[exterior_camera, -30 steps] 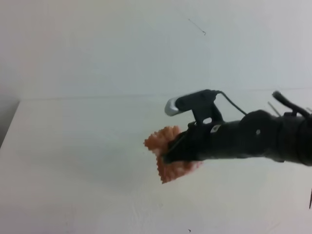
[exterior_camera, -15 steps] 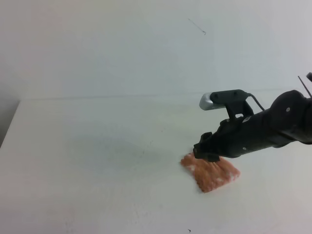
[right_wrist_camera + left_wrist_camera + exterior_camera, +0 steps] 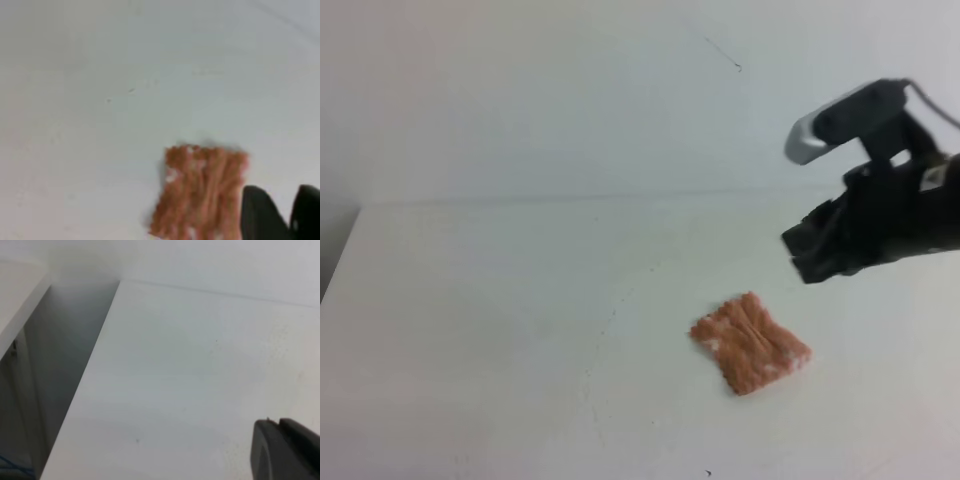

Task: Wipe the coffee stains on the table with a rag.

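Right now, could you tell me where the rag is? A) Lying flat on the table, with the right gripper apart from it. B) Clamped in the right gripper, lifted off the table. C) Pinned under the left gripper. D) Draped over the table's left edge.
A: the rag lies spread flat on the table, and the right gripper hangs above and to the right of it, holding nothing.

The robot's right arm (image 3: 900,215) is black and chunky. A small camera (image 3: 845,118) with a silver front sits on top, and a thin dark cable (image 3: 930,100) runs off behind it. A tiny white label (image 3: 927,177) shows on its side.
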{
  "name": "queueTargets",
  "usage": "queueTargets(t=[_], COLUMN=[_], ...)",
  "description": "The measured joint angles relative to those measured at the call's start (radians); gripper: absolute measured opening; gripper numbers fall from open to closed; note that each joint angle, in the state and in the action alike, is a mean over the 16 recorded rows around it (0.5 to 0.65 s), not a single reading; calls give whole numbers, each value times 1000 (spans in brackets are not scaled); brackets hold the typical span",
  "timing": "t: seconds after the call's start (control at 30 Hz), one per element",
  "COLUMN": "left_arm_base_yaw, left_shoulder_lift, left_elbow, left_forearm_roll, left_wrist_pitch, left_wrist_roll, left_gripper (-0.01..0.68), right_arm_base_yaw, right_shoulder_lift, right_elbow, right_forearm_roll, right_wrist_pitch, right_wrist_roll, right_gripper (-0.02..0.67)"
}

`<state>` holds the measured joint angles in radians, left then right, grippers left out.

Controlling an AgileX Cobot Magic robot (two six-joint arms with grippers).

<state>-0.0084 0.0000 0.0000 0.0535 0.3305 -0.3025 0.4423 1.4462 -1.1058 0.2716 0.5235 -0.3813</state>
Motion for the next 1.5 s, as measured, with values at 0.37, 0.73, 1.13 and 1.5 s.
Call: queueTargets(t=[0.37,0.73,1.13,1.5], left_arm_base_yaw=[0,0,0,0], left_shoulder_lift=[0,0,0,0], left_elbow=[0,0,0,0], left_forearm_roll=[0,0,0,0], left_wrist_pitch=[0,0,0,0], left_wrist_roll=[0,0,0,0], left_gripper=[-3,-3,-3,-3], right_arm_base_yaw=[0,0,-1,-123], right_shoulder_lift=[-470,-844,-948,-1071], right_elbow=[126,467,669,688], right_forearm_roll=[-354,-358,-327,-346], right_wrist_pitch=[147,109,124,79], right_wrist_roll=[296,364,366,377], right_gripper=[0,0,0,-1])
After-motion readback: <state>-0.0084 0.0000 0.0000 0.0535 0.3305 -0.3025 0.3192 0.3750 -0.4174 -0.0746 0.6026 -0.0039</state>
